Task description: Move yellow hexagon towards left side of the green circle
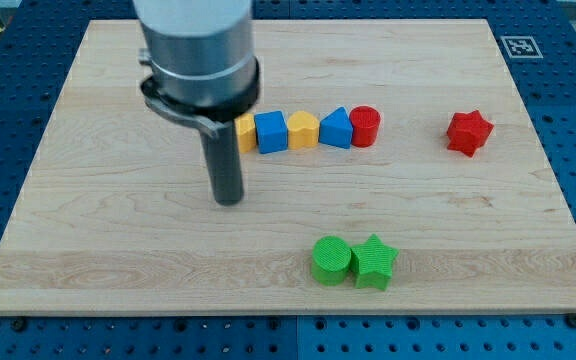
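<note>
My tip (228, 200) is being held below-left of the row; no pincer is fitted. Yellow hexagon (303, 131) has only blue cube (270, 132) beside it, so that neighbour risks being dragged along.

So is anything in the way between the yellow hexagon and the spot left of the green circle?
Nothing visible. Only bare board lies between the yellow hexagon and the left side of the green circle. My tip stands further to the view's left, off that path.

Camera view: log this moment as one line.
my tip below row's left end | yellow hexagon beside blue cube, untouched | green circle touching green star
</note>
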{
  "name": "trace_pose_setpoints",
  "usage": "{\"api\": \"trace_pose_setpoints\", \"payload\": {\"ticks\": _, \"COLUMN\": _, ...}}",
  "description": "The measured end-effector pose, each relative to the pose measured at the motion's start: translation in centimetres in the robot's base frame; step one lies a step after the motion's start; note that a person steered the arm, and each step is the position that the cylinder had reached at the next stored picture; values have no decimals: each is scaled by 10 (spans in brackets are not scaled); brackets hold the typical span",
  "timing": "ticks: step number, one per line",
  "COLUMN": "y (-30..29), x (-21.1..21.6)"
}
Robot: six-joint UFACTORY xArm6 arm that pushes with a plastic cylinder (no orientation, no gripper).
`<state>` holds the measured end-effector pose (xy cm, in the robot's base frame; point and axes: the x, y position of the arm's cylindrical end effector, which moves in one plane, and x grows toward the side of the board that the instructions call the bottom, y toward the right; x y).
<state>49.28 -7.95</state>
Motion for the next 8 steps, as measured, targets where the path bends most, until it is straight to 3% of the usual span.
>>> {"api": "trace_pose_setpoints", "payload": {"ticks": 2, "y": -39, "x": -74}}
{"api": "trace_pose_setpoints", "payload": {"ticks": 5, "y": -15, "x": -129}}
{"api": "trace_pose_setpoints", "payload": {"ticks": 6, "y": 1, "x": -131}}
{"api": "trace_pose_setpoints", "payload": {"ticks": 8, "y": 5, "x": -94}}
